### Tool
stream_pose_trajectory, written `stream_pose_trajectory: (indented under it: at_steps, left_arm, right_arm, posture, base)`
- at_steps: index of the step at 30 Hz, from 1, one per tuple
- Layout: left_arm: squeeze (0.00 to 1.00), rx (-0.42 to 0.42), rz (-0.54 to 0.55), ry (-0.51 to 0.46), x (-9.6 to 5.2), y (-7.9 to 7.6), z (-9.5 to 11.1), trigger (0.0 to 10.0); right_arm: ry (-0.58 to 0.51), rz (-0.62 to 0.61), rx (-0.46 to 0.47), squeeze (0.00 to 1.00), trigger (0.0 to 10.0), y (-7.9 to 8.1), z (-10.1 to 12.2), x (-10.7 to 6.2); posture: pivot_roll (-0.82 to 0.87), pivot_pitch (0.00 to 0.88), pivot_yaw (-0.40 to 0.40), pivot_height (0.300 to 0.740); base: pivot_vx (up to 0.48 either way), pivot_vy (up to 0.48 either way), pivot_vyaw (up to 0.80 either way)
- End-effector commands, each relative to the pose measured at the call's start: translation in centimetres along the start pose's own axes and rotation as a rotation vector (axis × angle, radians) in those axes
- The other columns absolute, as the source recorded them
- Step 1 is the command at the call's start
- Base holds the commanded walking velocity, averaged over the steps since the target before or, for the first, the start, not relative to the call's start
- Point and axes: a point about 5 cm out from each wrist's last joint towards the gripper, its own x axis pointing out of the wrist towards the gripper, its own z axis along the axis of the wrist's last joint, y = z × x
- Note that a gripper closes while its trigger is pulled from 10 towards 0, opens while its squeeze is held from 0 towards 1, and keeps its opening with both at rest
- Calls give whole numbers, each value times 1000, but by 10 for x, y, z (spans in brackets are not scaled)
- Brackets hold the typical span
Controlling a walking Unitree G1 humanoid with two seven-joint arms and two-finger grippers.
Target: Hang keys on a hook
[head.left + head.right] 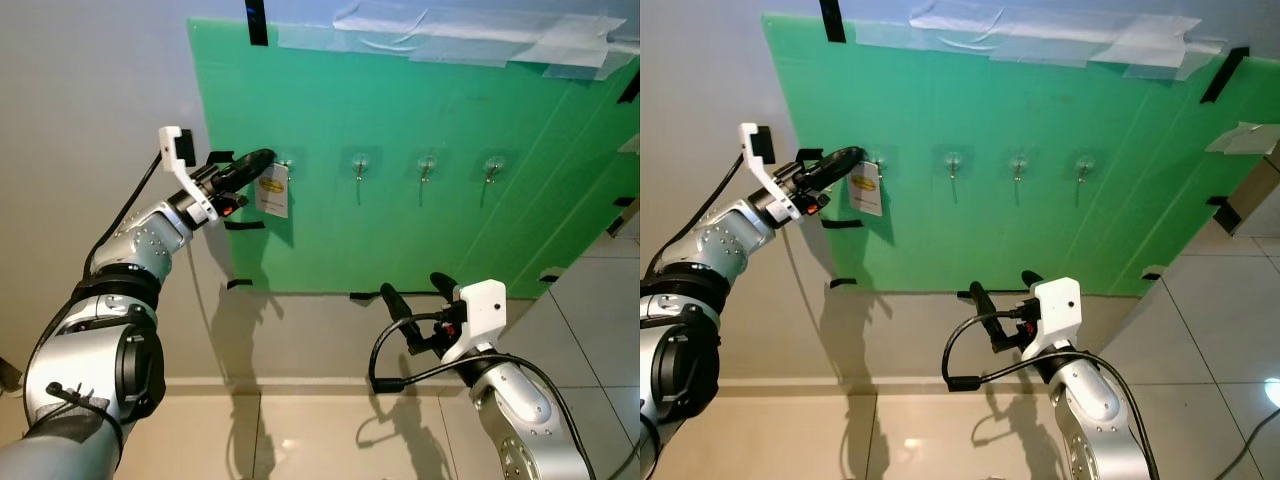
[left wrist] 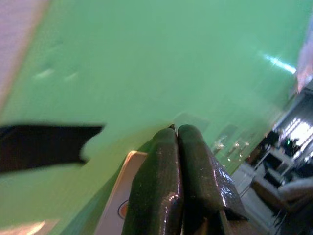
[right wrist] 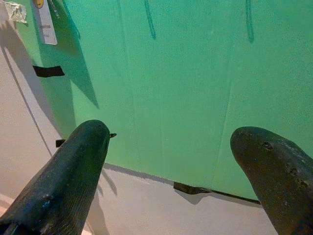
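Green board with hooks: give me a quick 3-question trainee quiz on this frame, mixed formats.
1. True or false: the left end effector is raised to the leftmost hook on the green board.
2. How many hooks are on the board?
A) two B) four C) six
3. Fill in: the fingers of the right end effector are ____, low in front of the board's bottom edge.

Key
1. True. Its fingers are pressed together beside the white tag hanging at that hook.
2. B. The other three hooks hold nothing.
3. Open, holding nothing.
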Motion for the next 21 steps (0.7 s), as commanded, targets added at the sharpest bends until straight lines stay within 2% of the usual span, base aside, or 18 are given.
stream_pose_trajectory:
  at_steps: [1,3,7,8,9,12,16,21]
  left_arm:
    - [0,-29,15,-26,0,1,4,10000]
    - [0,-67,28,-30,-2,3,-2,10000]
    - [0,-58,33,3,-4,4,-11,10000]
    - [0,3,10,52,-4,3,-16,10000]
    - [0,30,3,68,-4,2,-18,10000]
    - [0,47,-8,77,-4,1,-18,10000]
    - [0,173,-101,183,-10,-3,-26,10000]
    - [0,196,-157,202,-8,-8,-29,10000]
  right_arm:
    - [-5,9,-3,0,10000,0,4,1]
    - [-2,18,-2,0,10000,1,4,2]
    - [0,27,-3,0,10000,2,4,4]
    - [-1,29,-5,0,10000,2,4,4]
    - [-1,29,-6,0,10000,2,4,4]
    - [-1,29,-6,0,10000,2,4,4]
    - [5,26,-5,0,10000,2,2,1]
    - [9,29,-2,0,10000,2,0,2]
  posture:
    - [-71,0,-3,740]
    - [-68,0,-6,740]
    - [-68,0,-8,740]
    - [-69,0,-8,740]
    - [-69,0,-8,740]
    - [-69,0,-8,740]
    - [-70,0,-4,740]
    - [-67,0,-6,740]
  base:
    - [0,0,0]
    - [0,0,0]
    - [0,0,0]
    - [0,0,0]
    - [0,0,0]
    - [0,0,0]
    - [0,0,0]
    - [0,0,0]
